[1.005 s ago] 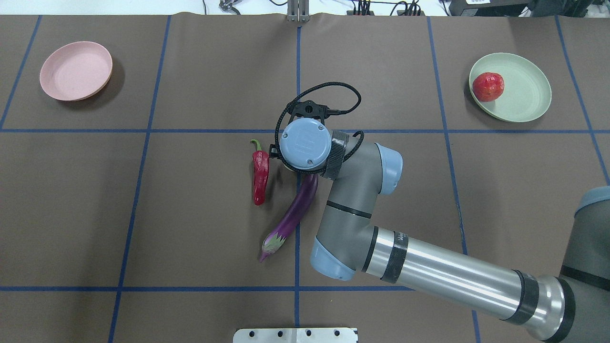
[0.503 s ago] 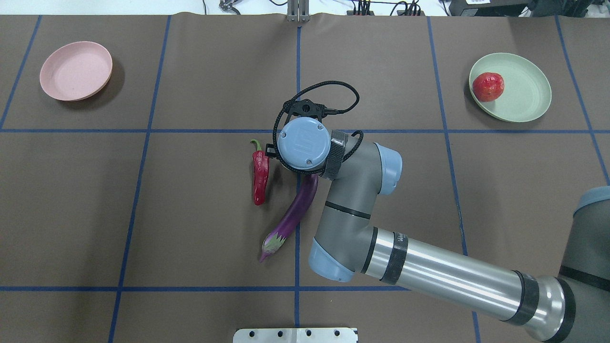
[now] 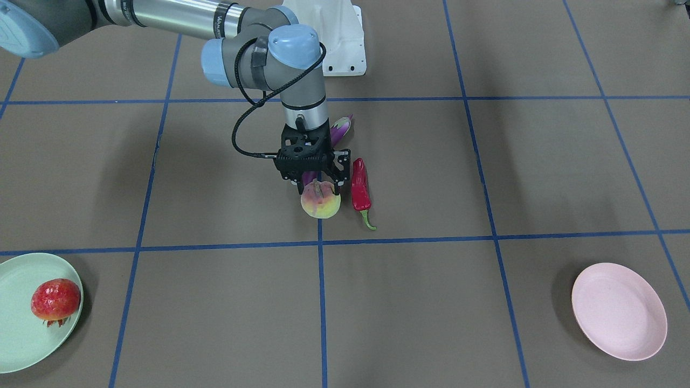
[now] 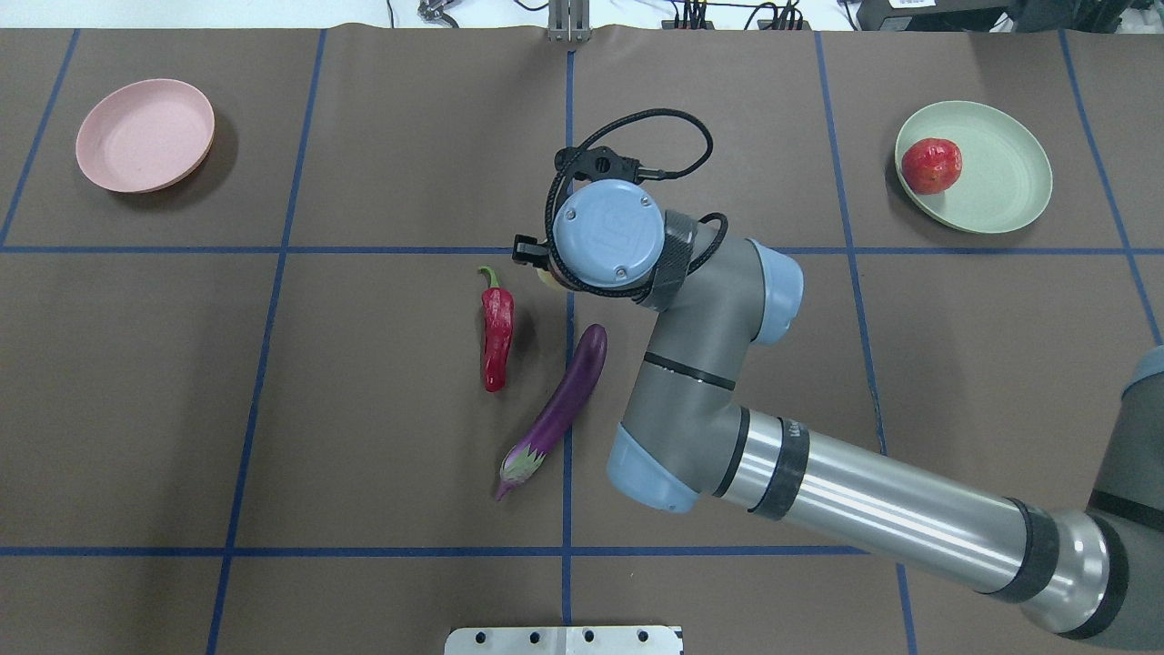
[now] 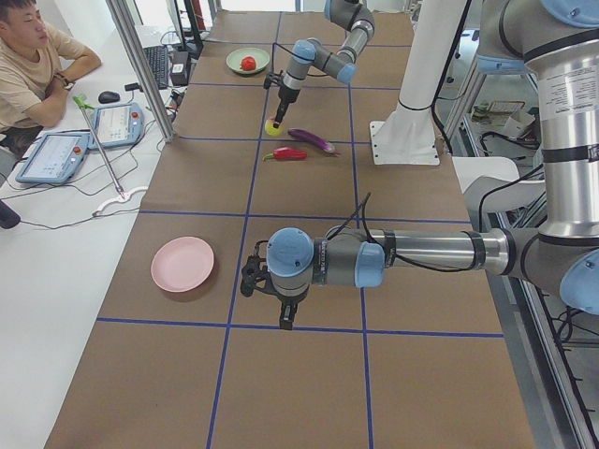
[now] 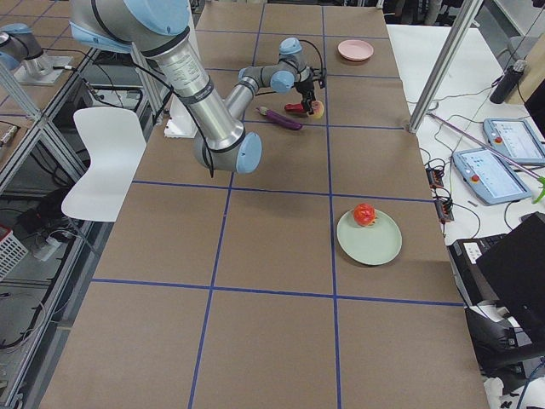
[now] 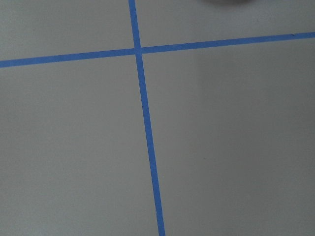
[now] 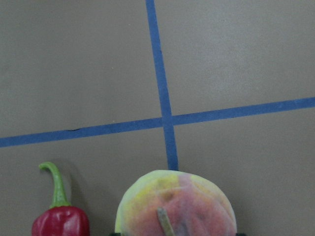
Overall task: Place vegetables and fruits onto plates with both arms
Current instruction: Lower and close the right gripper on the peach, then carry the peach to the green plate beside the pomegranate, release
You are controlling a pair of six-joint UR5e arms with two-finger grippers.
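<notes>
My right gripper (image 3: 319,189) is shut on the yellow-green peach (image 3: 321,206) and holds it just above the table, near the centre line. The peach also fills the bottom of the right wrist view (image 8: 174,204). The red chili pepper (image 4: 496,337) lies just beside it, and the purple eggplant (image 4: 564,400) lies behind, nearer the robot. The pomegranate (image 4: 931,166) sits on the pale green plate (image 4: 1009,186) at the far right. The pale pink plate (image 4: 145,135) at the far left holds nothing. My left gripper (image 5: 284,320) shows only in the exterior left view, so I cannot tell its state.
The table is covered with brown paper marked by blue tape lines (image 4: 569,136). The white base block (image 3: 342,43) stands at the robot's edge. The left wrist view shows only bare paper and tape. An operator (image 5: 37,56) sits beside the table's far side.
My right wrist has moved up a little with the peach. The eggplant's tip, covered before, now shows in full.
</notes>
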